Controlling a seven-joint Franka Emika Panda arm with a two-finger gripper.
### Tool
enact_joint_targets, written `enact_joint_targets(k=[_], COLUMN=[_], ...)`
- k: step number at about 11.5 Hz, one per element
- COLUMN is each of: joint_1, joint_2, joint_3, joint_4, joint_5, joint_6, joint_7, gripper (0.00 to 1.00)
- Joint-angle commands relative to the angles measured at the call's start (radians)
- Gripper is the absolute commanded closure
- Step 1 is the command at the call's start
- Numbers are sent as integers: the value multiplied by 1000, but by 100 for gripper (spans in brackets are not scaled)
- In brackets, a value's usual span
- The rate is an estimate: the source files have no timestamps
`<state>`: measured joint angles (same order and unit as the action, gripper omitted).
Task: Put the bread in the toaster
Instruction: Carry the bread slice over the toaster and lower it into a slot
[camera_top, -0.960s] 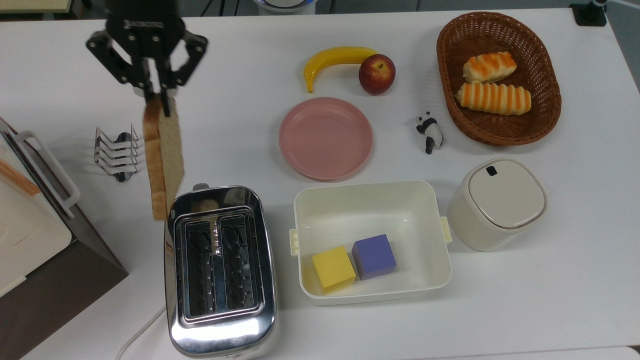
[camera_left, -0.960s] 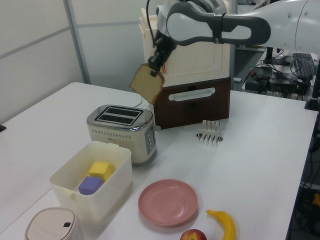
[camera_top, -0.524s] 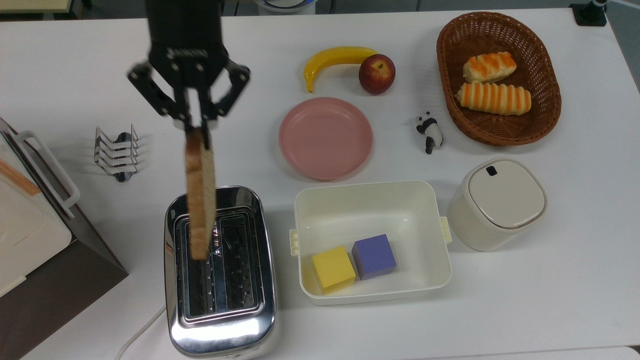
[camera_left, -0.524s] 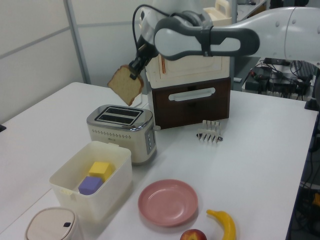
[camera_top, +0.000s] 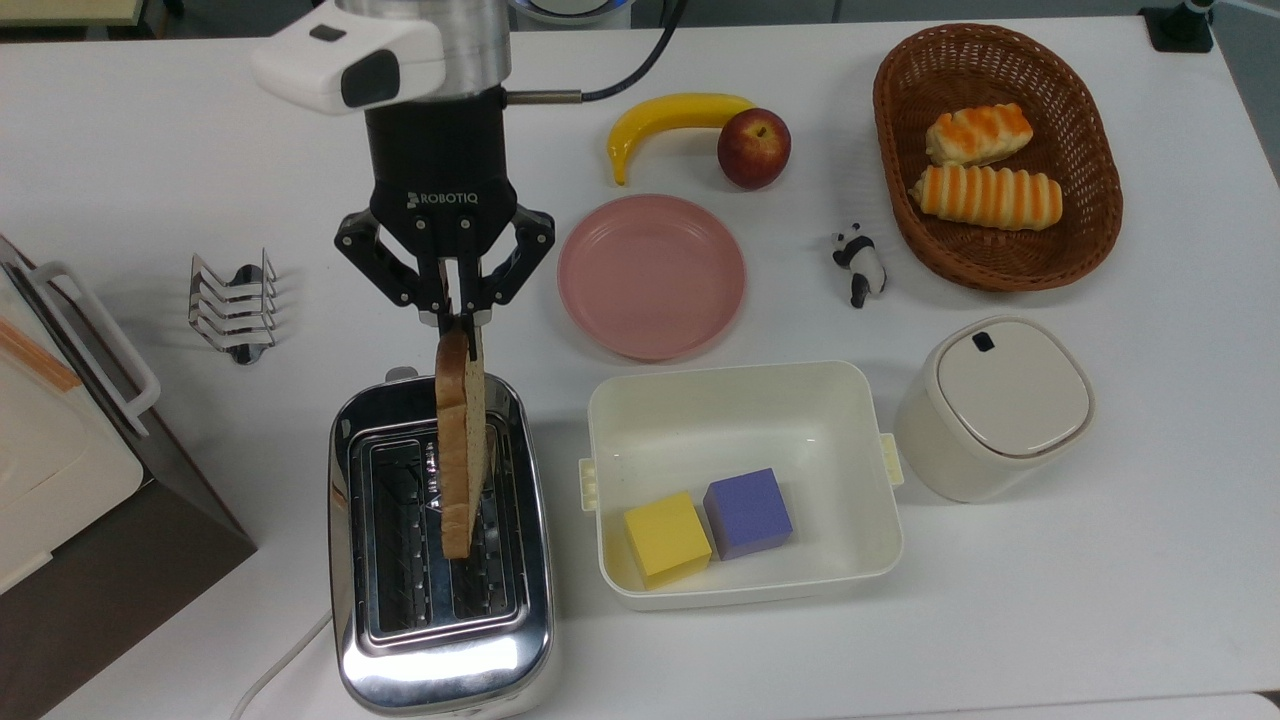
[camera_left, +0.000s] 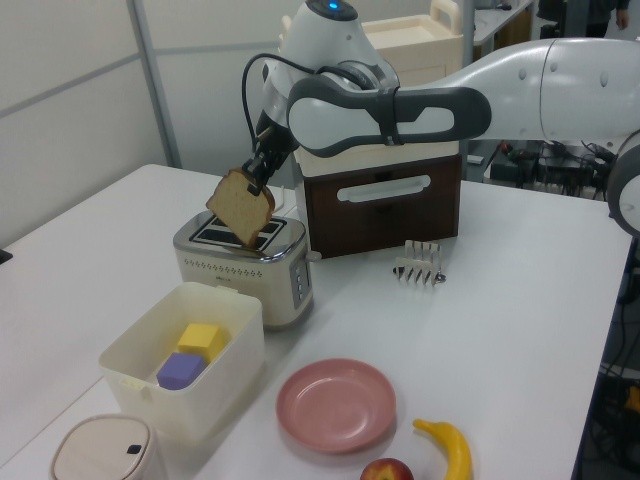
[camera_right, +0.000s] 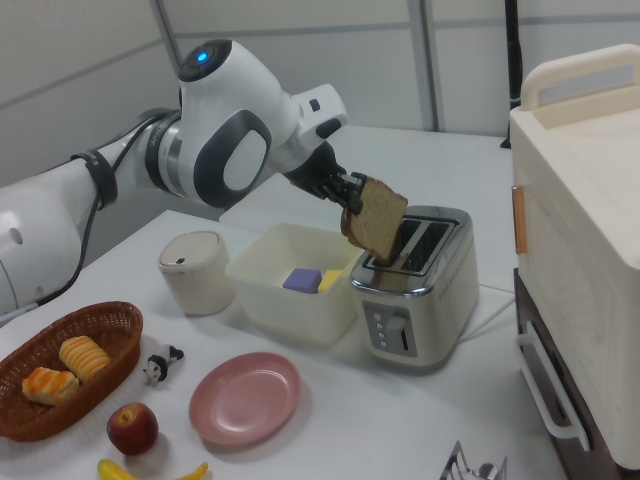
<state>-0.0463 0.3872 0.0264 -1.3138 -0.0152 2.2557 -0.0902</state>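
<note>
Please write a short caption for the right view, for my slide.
The tool holds the bread tilted just above the toaster, beside the white bin.

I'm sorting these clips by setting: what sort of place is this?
Most likely a robotics lab staged as a kitchen: a robot arm holds bread over a toaster on a white table, with grey partition walls and cabled equipment behind.

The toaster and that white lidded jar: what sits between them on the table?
In the top view, an open cream bin lies between the toaster and the jar. It holds a yellow block and a purple block.
</note>
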Motion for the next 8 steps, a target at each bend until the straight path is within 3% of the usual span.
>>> enact_joint_targets(k=[1, 4, 5, 7, 8], joint_1=[9, 9, 9, 9, 9], joint_2=[19, 50, 50, 44, 39], joint_3=[-13, -14, -14, -16, -14], joint_4=[-9, -9, -9, -9, -9], joint_5=[3, 1, 0, -18, -38], joint_6=[21, 21, 21, 21, 18], joint_7=[9, 9, 9, 10, 12], gripper=[91, 87, 70, 10, 0])
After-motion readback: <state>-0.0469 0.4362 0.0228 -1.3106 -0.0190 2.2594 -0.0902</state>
